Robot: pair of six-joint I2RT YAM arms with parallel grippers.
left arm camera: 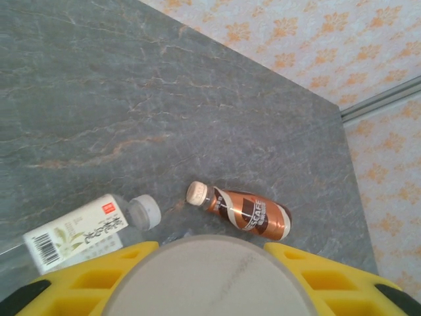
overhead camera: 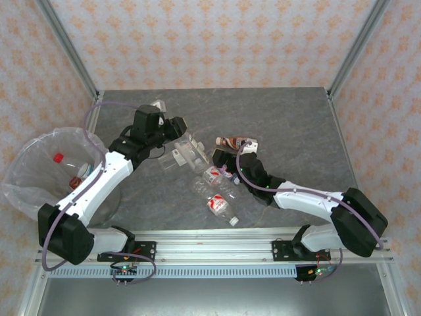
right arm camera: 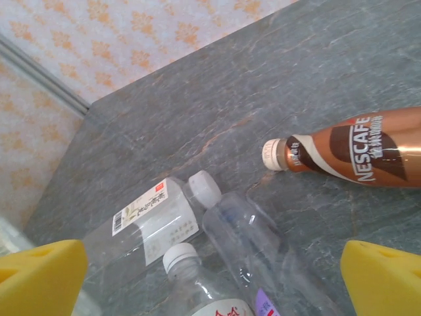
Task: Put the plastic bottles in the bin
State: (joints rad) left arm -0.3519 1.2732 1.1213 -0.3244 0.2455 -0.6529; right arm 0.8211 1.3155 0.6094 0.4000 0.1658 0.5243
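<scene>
My left gripper (overhead camera: 176, 126) (left arm camera: 210, 257) is shut on a plastic bottle, whose round whitish end (left arm camera: 210, 286) sits between the yellow fingers. Beyond it lie a brown Nescafe bottle (left arm camera: 247, 214) (overhead camera: 237, 141) and a clear bottle with a white label (left arm camera: 79, 230) (overhead camera: 186, 150). My right gripper (overhead camera: 227, 158) (right arm camera: 210, 283) is open above a clear purple-labelled bottle (right arm camera: 263, 250) (overhead camera: 220, 176) and a red-labelled bottle (right arm camera: 197, 283). The Nescafe bottle (right arm camera: 355, 148) lies just behind it. The bin (overhead camera: 29, 191) stands at the far left with a red-capped bottle (overhead camera: 62, 163) inside.
Another clear bottle with a red-white label (overhead camera: 218, 205) lies near the front rail. Patterned walls and metal frame posts (overhead camera: 69, 49) close in the back and sides of the grey table (overhead camera: 283, 118).
</scene>
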